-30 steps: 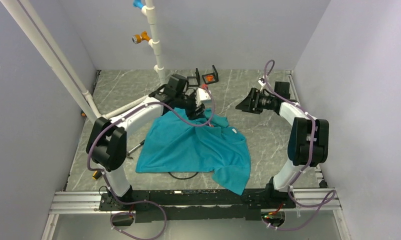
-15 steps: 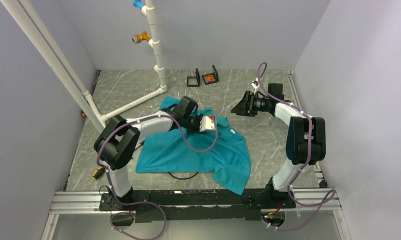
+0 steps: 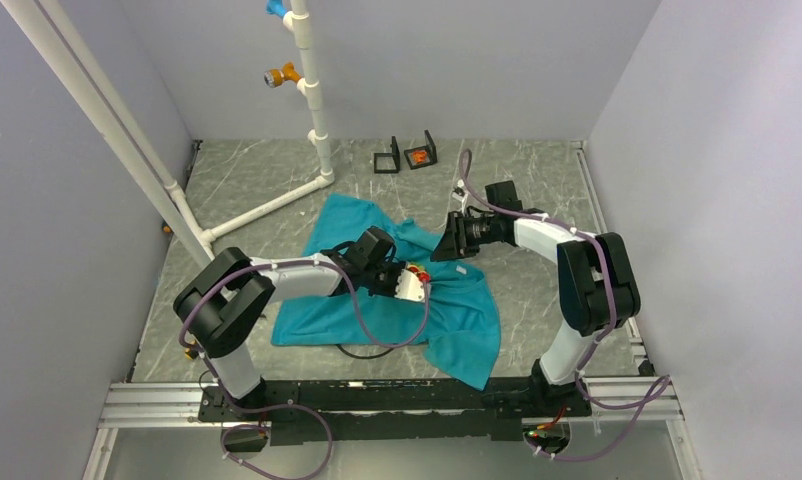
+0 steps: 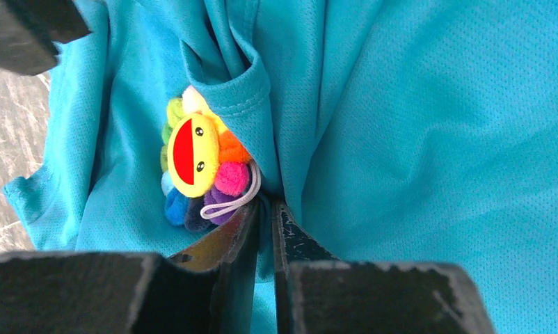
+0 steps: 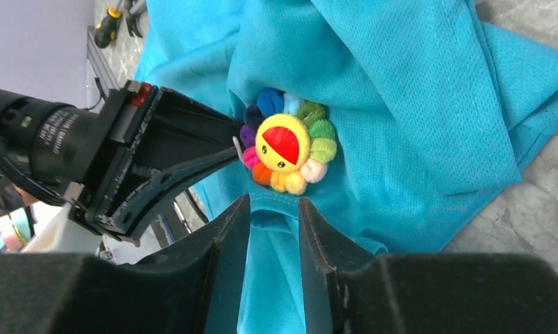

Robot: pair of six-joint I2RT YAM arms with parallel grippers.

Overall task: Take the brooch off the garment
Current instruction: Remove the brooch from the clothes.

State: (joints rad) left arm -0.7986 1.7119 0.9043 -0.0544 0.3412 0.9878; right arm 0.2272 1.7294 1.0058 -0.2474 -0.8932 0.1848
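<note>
Left arm (image 3: 287, 268), right arm (image 3: 542, 232) low over garment (image 3: 467, 320), left claw (image 4: 266, 212) narrow beside brooch (image 4: 196, 156), hold unclear, right claw (image 5: 273, 212) parted

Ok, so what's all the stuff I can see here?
garment: one, teal, crumpled mid-table
brooch: one, rainbow flower with yellow face, on the garment
pipe frame: one, white, back left
pegs: two, orange and blue, on the pipe
little stands: two, black, at the back
table: one, grey marble
left gripper: black, jaws nearly together beside the brooch
right gripper: black, open, at the hem by the brooch
</note>
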